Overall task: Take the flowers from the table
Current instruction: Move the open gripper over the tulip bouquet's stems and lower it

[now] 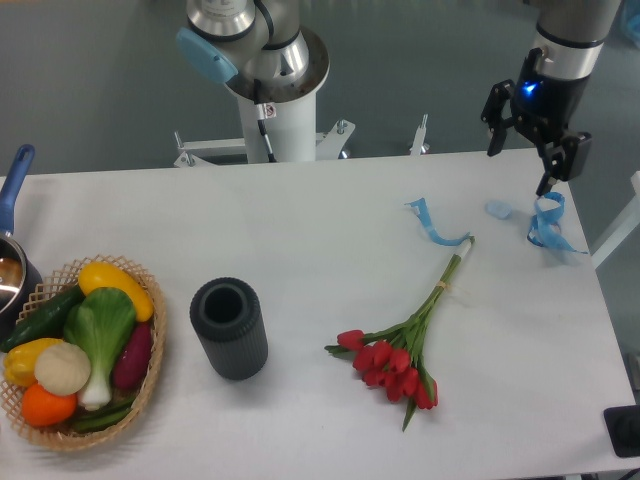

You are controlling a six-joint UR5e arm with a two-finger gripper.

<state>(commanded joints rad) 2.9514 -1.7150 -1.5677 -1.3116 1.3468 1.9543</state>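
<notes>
Edges of the view cut off several things: a pot with a blue handle (12,215) at far left, a dark object (624,430) at the lower right corner, and the arm's upper links. What the pot holds is hard to make out.

On the white surface (300,230) the flowers (400,360) lie flat, right of centre and toward the front edge. Their red tulip heads cluster at the lower end, with a few green leaves among them, and the thin green stems run up and to the right, bound together near the top. The stem tips end just beside a curled blue ribbon scrap (432,225).

At the far right rear, the pincer (522,148) hangs above the surface with its dark fingers spread apart, gripping nothing. A second blue ribbon scrap (548,225) lies just below it, and a small pale blue piece (498,209) sits nearby. It is well apart from the flowers.

A black ribbed cylinder (229,328) stands upright left of the bunch, and a wicker basket (150,370) of vegetables sits at the left.
</notes>
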